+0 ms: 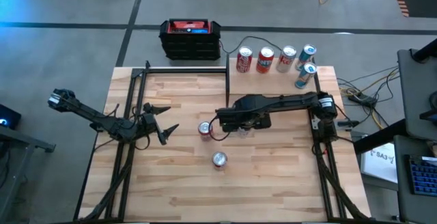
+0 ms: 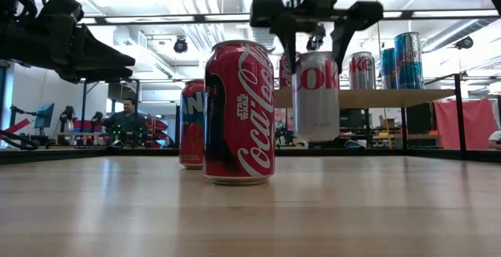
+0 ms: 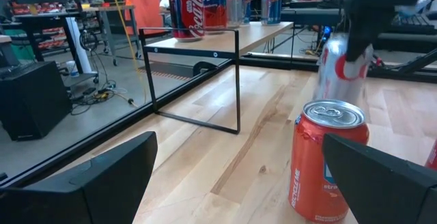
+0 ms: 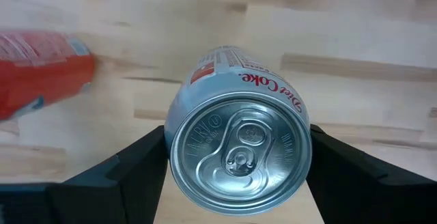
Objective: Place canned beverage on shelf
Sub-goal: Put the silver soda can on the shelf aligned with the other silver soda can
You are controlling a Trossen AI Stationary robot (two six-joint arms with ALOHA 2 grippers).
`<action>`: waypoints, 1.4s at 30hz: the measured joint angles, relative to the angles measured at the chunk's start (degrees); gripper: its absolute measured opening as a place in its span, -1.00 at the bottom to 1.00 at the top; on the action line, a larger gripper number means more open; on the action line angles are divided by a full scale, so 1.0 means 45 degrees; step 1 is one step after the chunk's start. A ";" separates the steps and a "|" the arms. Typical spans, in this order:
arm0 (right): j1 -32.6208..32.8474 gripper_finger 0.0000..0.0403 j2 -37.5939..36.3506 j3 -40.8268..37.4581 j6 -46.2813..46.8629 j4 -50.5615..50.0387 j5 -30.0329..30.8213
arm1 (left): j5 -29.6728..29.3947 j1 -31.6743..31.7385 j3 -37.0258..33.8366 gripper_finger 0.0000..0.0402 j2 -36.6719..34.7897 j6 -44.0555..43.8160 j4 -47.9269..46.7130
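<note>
Above the middle of the table, the right gripper [image 2: 316, 34] clamps a silver Diet Coke can [image 2: 316, 96] by its sides and holds it clear of the wood. The shelf [image 1: 273, 80] stands at the far right, its back edge lined with four cans [image 1: 275, 59], a fifth in front of the rightmost one. A good placement likely means carrying the can upright, high over the rim, setting it on bare board nearer than that row. The left gripper [image 1: 164, 132] waits spread wide at left.

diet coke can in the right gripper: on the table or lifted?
Lifted. In the low view the Diet Coke can hangs clear above the tabletop, gripped by the right gripper.
</note>
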 joint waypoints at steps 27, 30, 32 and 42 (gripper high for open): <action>-0.2010 0.39 -0.2531 0.0015 -0.0328 -0.1844 0.1755 | 0.0002 -0.0004 -0.0005 0.99 0.0005 0.0004 0.0000; -0.2303 0.39 -0.2638 0.0015 -0.0466 -0.1857 0.1540 | 0.0000 0.0000 -0.0005 0.99 0.0003 0.0001 0.0000; -0.2451 0.39 -0.2772 0.0015 -0.0571 -0.1838 0.1448 | 0.0002 -0.0004 -0.0005 0.99 0.0000 0.0000 0.0000; -0.3102 0.39 -0.3507 0.0015 -0.1131 -0.1858 0.1520 | 0.0001 0.0001 -0.0005 0.99 0.0004 0.0003 0.0000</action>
